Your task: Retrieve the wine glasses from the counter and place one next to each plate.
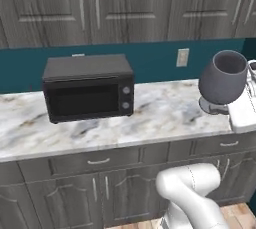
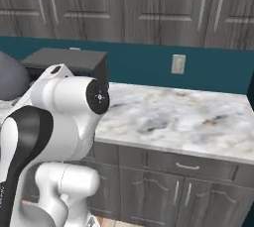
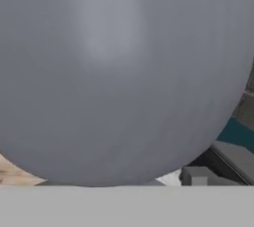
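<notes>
Directly ahead of the jaws, pressed up close, a wine glass (image 3: 119, 72) is crowding the hand view with its smoky grey bowl, smooth, rounded, a soft highlight sitting high on it. Fingertips are not making themselves out against that bowl, so I cannot tell how wide the jaws are standing, nor whether they are gripping the glass or merely sitting against it. From the left base view the glass is standing upright with the mouth up, and its round foot is showing just under the bowl; a white part of the robot is lying right beside the foot on the far-right edge. Whether the foot is touching the worktop (image 1: 165, 113) or hanging clear of it I cannot settle. From the right base view the white arm (image 2: 59, 117) is rising in the foreground, and a sliver of grey bowl is peeking out at the left edge behind it. Well off to one side of the jaws, a black microwave (image 1: 87, 88) is sitting on the marble, door shut, two knobs facing out. Beyond the jaws, a teal wall with a pale outlet (image 1: 182, 57) is running along the back, dark grey cabinets (image 1: 100, 3) hanging above it. Below the jaws, wooden floor (image 3: 10, 174) is showing under the bowl's curve.
</notes>
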